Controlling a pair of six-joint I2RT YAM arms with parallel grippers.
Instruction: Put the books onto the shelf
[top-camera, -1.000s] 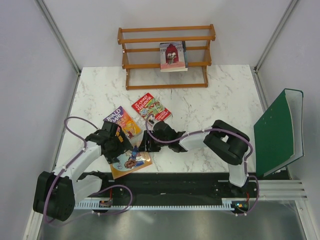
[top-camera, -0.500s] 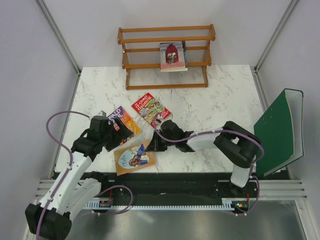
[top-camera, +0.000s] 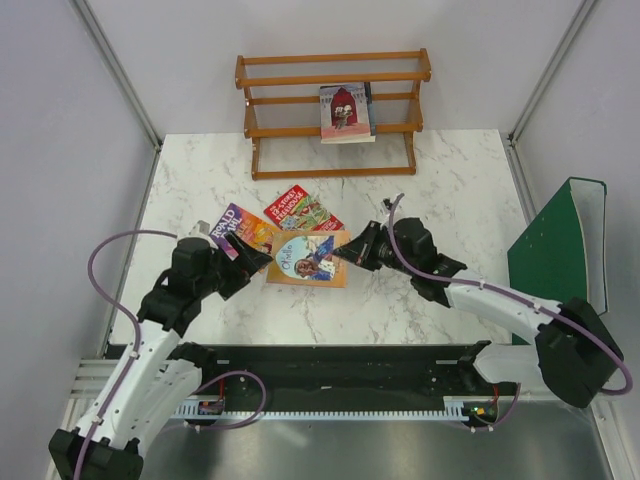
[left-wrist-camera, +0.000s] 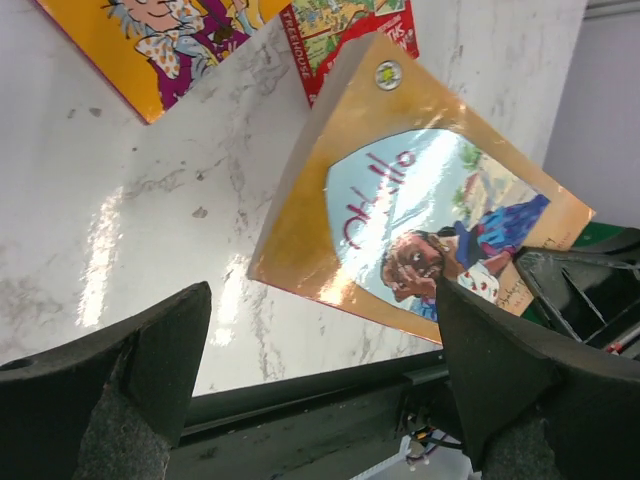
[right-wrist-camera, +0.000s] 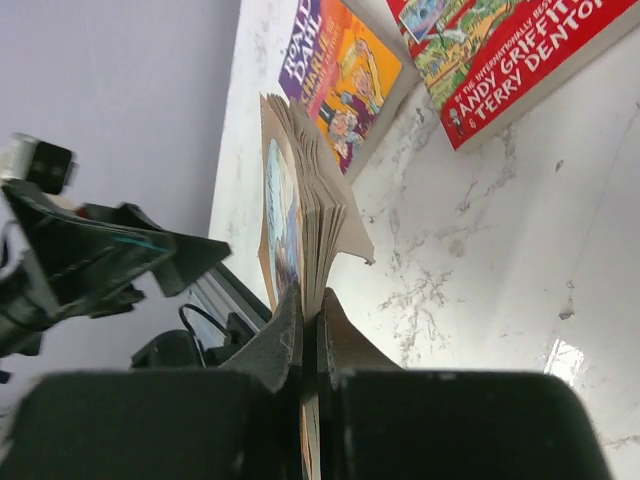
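Marble table (top-camera: 455, 200): orange book (top-camera: 308, 258) clamped edge-on between right fingers (right-wrist-camera: 266, 346).

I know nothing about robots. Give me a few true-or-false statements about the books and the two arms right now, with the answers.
1. The right end effector is clamped on the edge of the orange book. True.
2. The left end effector is gripping a book. False: its jaws are open and hold nothing.
3. The shelf has no books on it. False: a pink book stands on its middle tier.
4. The red book lies flat on the table. True.
5. The green binder sits on the shelf. False: it is at the table's right edge, away from the shelf.
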